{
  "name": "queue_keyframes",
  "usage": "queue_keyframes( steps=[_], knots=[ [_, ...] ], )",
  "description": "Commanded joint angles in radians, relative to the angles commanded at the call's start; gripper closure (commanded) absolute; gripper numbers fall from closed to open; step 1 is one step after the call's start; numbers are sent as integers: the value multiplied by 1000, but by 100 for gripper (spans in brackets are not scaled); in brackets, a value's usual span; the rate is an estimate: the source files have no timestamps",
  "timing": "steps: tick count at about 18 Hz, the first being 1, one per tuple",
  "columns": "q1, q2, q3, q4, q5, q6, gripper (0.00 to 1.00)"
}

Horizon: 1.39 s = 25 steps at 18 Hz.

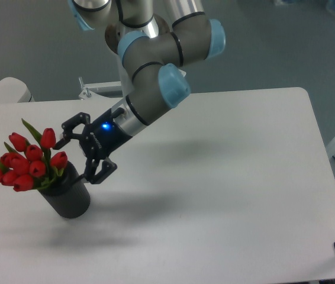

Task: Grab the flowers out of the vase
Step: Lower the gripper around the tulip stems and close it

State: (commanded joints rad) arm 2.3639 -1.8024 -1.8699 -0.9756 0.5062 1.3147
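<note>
White table [244,177] | one vase [68,195] | ten flowers [28,163] | one end effector [76,155] open

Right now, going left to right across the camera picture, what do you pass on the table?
Flowers → vase → gripper, open and just right of the blooms → the arm's blue-capped joint → bare table out to its right edge.
</note>
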Motion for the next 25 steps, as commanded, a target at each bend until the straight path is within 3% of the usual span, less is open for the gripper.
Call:
queue_keyframes(
  steps=[10, 18, 25],
  knots=[
    [-43, -77, 17, 0, -40, -2, 0],
    [-64, -83, 12, 0, -41, -5, 1],
    [-71, -81, 24, 0, -44, -5, 60]
  ],
)
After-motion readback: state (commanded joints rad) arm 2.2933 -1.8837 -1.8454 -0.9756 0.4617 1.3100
